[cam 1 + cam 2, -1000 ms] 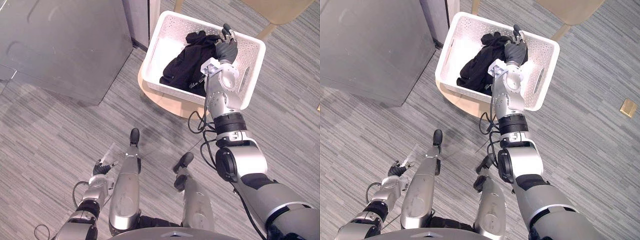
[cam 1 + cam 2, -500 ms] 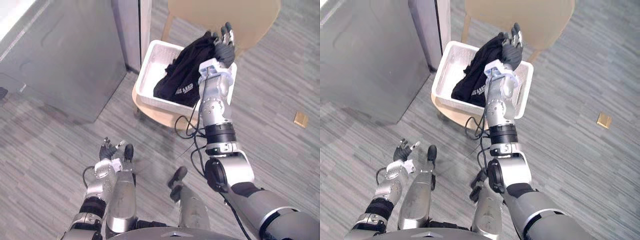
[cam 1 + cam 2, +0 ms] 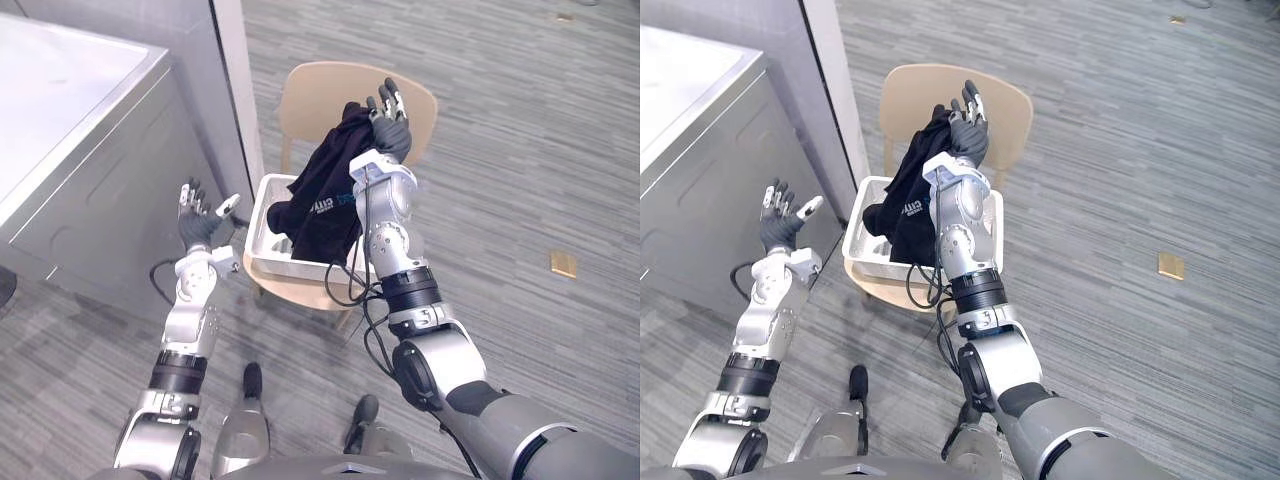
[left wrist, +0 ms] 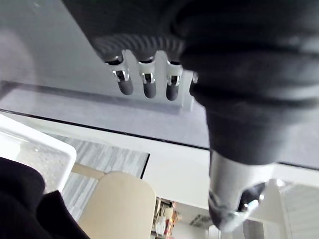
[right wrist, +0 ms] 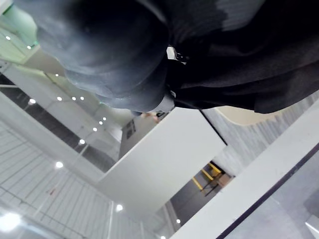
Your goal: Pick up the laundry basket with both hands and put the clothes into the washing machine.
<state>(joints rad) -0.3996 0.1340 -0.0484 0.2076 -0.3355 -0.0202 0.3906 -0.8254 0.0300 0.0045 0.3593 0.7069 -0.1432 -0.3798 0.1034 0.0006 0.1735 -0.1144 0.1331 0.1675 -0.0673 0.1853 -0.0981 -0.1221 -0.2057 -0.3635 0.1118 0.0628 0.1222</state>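
While the right robot hand (image 3: 390,128) is up at the height of the chair back, it holds one black garment (image 3: 325,195) by its top edge, the cloth caught at the palm side and the fingertips standing clear above it. Garment hangs down in a long fold with white print on it; the lower end reaches into the one white laundry basket (image 3: 285,268), and whether it is touching the basket's bottom cannot be told. No second piece of clothing can be made out. Basket sits on the seat of one pale wooden chair (image 3: 315,95), just beside the corner of the grey washing machine (image 3: 70,150). Left robot hand (image 3: 200,225) is raised between the machine's side panel and the basket, fingers spread wide and straight, thumb apart, holding nothing and touching neither. One washing machine in view, its lid flat and closed on top. One small tan square (image 3: 563,264) lies on the grey striped floor (image 3: 520,150), well apart to the right of the chair.
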